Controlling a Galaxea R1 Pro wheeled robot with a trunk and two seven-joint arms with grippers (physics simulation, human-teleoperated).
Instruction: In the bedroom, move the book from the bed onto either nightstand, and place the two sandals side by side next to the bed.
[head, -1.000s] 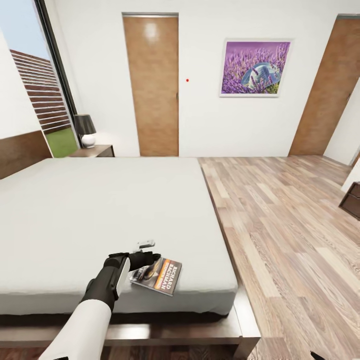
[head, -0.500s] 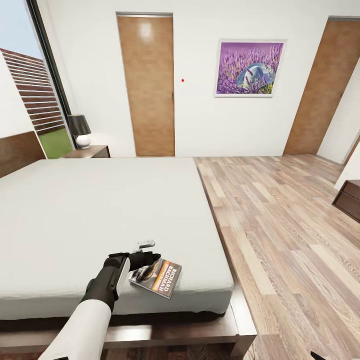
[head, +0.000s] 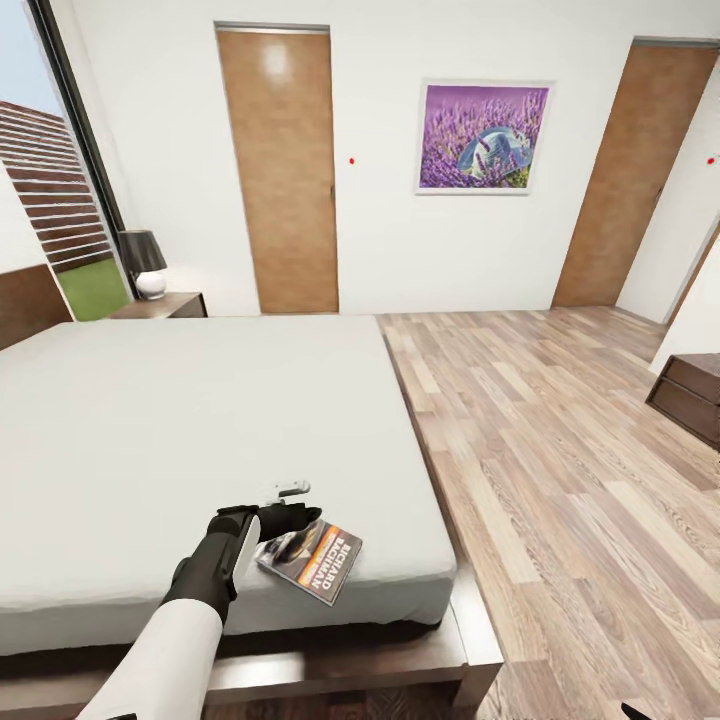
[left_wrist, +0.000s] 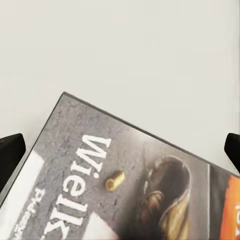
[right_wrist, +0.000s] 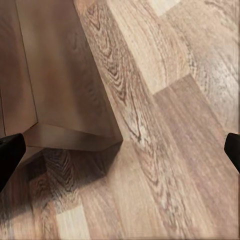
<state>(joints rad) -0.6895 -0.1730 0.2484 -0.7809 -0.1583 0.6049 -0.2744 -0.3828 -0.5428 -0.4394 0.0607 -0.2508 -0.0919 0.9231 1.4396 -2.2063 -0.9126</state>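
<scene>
The book (head: 312, 558) lies near the foot corner of the bed (head: 200, 420), on the white mattress, its cover up and the "RICHARD" lettering readable. My left gripper (head: 290, 520) hangs right over the book's near end; in the left wrist view the cover (left_wrist: 125, 180) sits between the two dark fingertips at the frame's edges, so the jaws are spread wide and have nothing in them yet. I cannot tell whether the fingers touch the cover or hover just above it.

Over the last second the arm has kept its pose against the book, but the whole room has slid left in the head view: the door (head: 278, 170), the lavender picture (head: 484, 137) and the nightstand (head: 160, 305) with its lamp (head: 143, 263) all shifted, and a low dresser (head: 688, 395) now shows more at the right. I read that as my camera or base turning, not the things moving. The book is not yet lifted, so the pickup is what I must finish first.

The right gripper (right_wrist: 120, 150) points at the wood floor beside the bed frame's corner, its fingers parted and empty. No sandals are in sight.
</scene>
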